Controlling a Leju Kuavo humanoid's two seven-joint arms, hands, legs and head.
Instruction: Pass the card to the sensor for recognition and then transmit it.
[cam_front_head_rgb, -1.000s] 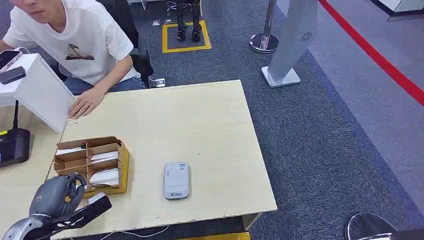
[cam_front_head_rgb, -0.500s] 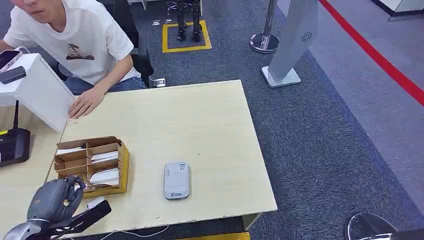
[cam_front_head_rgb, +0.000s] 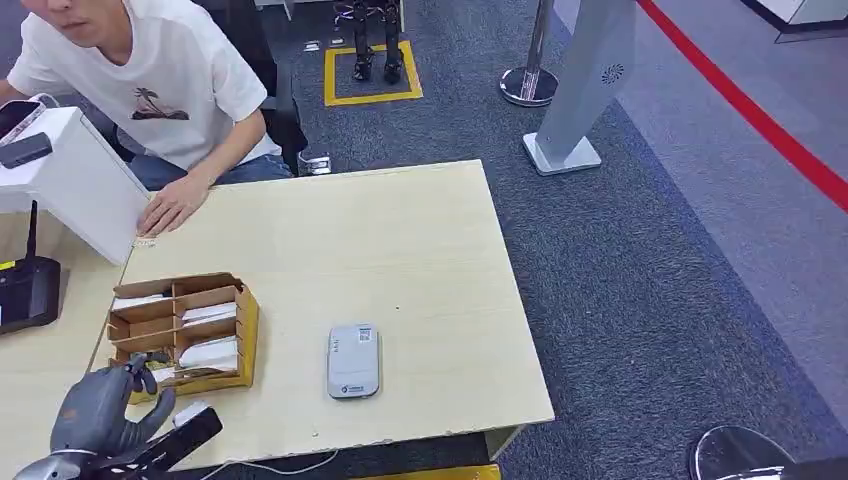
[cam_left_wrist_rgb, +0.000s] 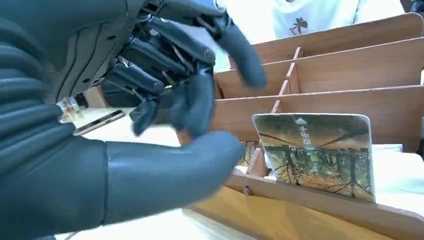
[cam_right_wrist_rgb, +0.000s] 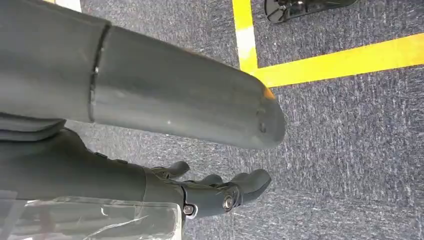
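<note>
A: So, where does the card (cam_left_wrist_rgb: 315, 152) sit?

B: It stands on its edge in the nearest slot of the wooden card box (cam_front_head_rgb: 182, 330), which rests near the table's (cam_front_head_rgb: 420, 250) front-left corner. In the left wrist view its printed face shows a forest picture and looks toward the left robot hand (cam_left_wrist_rgb: 165, 100). An arrow on it points upward, out of the slot.

A: And its long axis?

B: It seems to run along the slot, parallel to the box's dividers, with a short side upright. The card leans back a little.

A: How will it handle?

B: I judge it light, thin and stiff, with a glossy face that could slip between smooth fingertips. The upper edge stands free above the front wall, so that looks like the place to pinch, thumb on one face and a finger on the other.

A: What is the left robot hand doing?

B: Its fingers are spread and loosely curved, holding nothing, and it hovers just beside the box at the table's front edge. It is apart from the card.

A: The right robot hand (cam_right_wrist_rgb: 220, 192)?

B: It hangs over the carpet, fingers apart, empty.

A: And the sensor?

B: The grey reader (cam_front_head_rgb: 353, 361) lies flat near the front edge, well apart from the box. A person (cam_front_head_rgb: 140, 70) sits at the far-left corner.
</note>
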